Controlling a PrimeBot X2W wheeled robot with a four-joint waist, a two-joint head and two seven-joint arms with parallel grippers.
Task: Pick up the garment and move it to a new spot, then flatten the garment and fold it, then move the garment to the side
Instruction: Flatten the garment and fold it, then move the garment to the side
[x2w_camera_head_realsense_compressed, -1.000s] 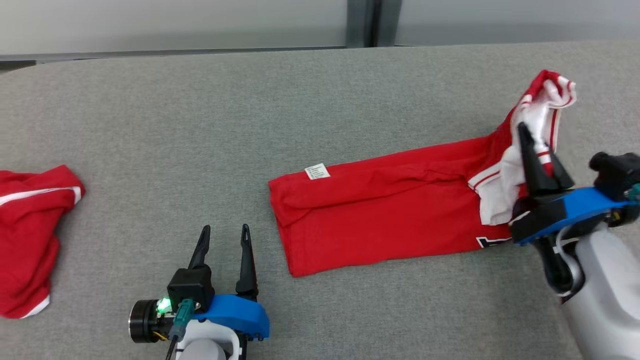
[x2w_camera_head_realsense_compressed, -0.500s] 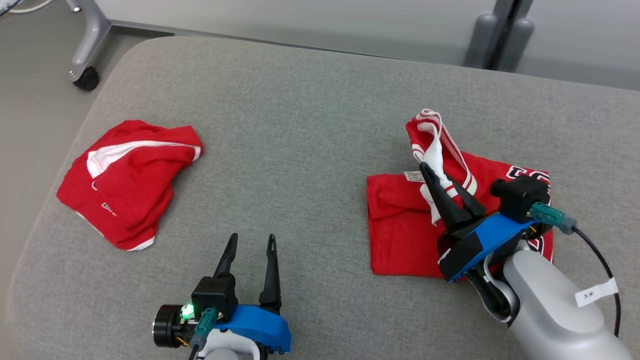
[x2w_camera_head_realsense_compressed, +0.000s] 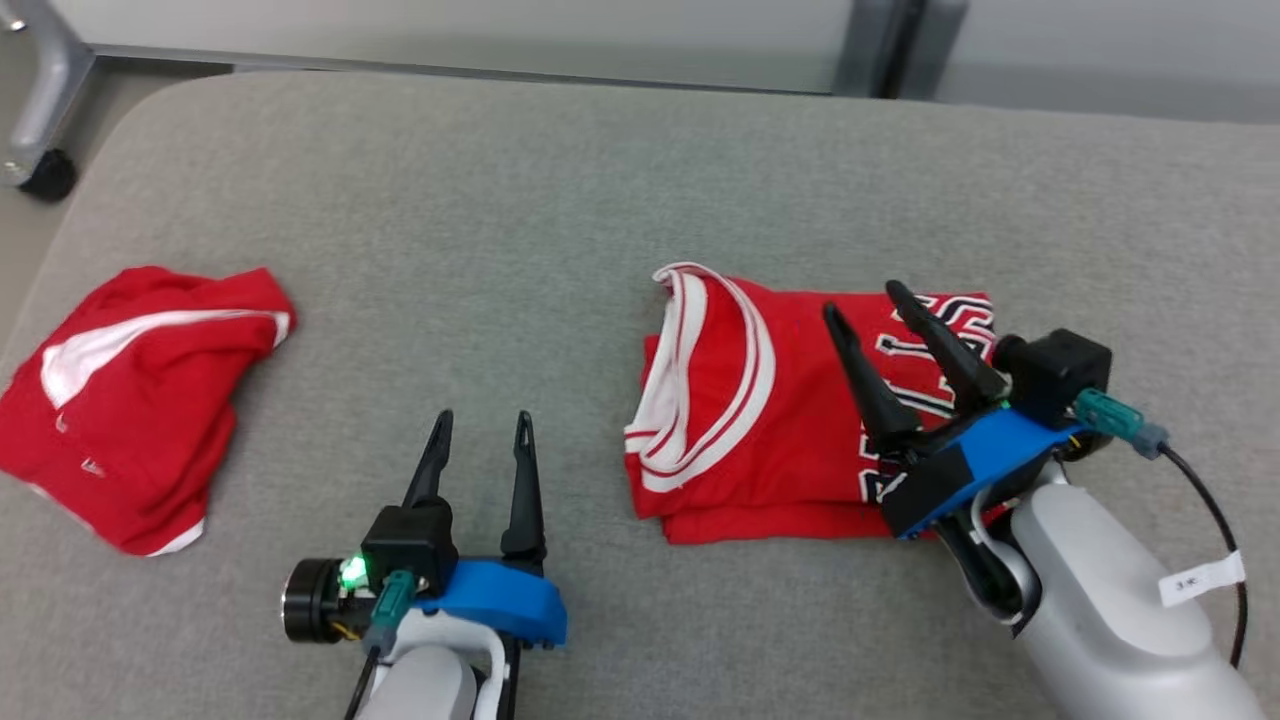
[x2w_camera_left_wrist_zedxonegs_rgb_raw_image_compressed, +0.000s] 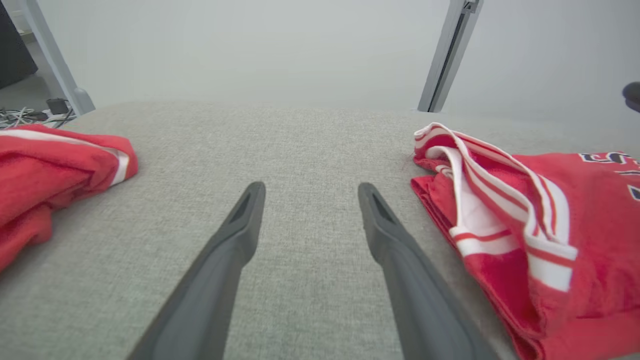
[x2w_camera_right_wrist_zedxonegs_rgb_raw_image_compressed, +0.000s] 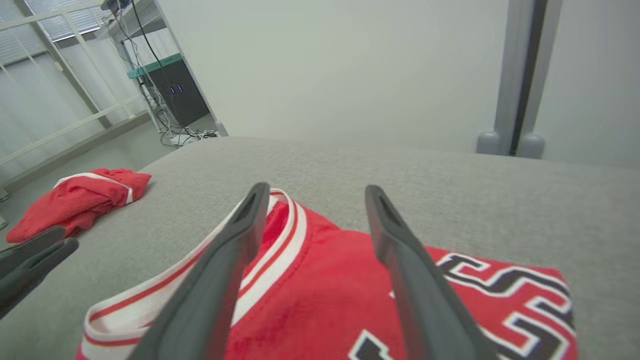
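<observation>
You've got the garment (x2w_camera_head_realsense_compressed: 745, 430) folded into a compact red block on the grey padded table (x2w_camera_head_realsense_compressed: 520, 200), right of centre; its white-striped neckline (x2w_camera_head_realsense_compressed: 765, 370) faces up on the left half, and the black-and-white lettering (x2w_camera_head_realsense_compressed: 965, 312) is along the right edge; right gripper (x2w_camera_head_realsense_compressed: 861, 299) sits over the lettered end, fingers spread wide with nothing between them; can't tell if the tips touch the cloth; left gripper (x2w_camera_head_realsense_compressed: 483, 416) is over bare table near the front edge, just left of the garment, fingers also apart and empty; a second red garment (x2w_camera_head_realsense_compressed: 130, 400), crumpled, lies well apart at the table's left end
</observation>
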